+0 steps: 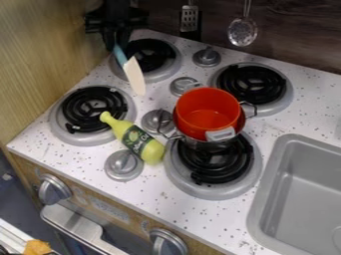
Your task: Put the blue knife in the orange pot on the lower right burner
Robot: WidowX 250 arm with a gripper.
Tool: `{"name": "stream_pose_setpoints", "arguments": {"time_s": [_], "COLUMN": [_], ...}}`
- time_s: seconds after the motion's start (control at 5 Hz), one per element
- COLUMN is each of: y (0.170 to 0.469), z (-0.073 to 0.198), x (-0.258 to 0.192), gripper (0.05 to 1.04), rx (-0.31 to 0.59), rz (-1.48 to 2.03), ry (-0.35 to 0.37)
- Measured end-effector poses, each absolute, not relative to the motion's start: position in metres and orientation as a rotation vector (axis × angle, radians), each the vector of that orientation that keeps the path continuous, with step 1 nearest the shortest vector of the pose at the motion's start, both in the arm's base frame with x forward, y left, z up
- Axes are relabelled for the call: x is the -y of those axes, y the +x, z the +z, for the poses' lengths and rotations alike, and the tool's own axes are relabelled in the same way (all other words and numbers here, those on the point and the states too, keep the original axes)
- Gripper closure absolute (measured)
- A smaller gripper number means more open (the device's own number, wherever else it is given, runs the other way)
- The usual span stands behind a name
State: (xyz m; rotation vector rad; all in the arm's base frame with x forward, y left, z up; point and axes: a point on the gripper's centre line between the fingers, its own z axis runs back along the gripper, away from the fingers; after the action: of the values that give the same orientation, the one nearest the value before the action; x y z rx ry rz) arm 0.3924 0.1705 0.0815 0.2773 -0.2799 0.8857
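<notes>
- Camera view, from above at a slant: a white, dark-speckled countertop [150, 191] crosses the frame, with a grey sink [268, 201] sunk into it at the lower right.
- Pale wood-grain panelling [47, 55] stands along the left; a dark wood-grain backboard [293, 35] runs across the top, where a slotted turner [190, 19] and a round perforated skimmer [242, 31] hang.
- Four burners have black coils in round grey pans: upper left [169, 70], upper right [283, 99], left [83, 138] and lower centre-right [200, 188].
- Grey round knobs with raised grips sit between and beside the burners; more are on the wood-look front at the lower left, near a smooth silvery handle [73, 225].
- The orange pot [206, 112], glossy and round inside, rests over the upper part of the lower centre-right burner; metal shows below its rim, thin wire handles stick out at its sides, and a grey tab is at its lower right.
- A yellow-green bottle [135, 137], narrow-necked with a dark label, lies slantwise left of the pot.
- At the upper left, the black gripper [116, 46] is clamped on the blue knife [135, 75] by its blue handle; the flat, cream blade tilts down over the upper left burner.
</notes>
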Motion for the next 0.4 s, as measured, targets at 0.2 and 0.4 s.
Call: {"name": "stream_pose_setpoints", "arguments": {"time_s": [0.2,0.4], "y": [0.381,0.373], "z": [0.096,0.097], "x": [-0.167,-0.143], "gripper": [0.868,0.868], "rx": [0.28,0.278], "rz": [0.971,1.071], "ry": [0.286,0.311]}}
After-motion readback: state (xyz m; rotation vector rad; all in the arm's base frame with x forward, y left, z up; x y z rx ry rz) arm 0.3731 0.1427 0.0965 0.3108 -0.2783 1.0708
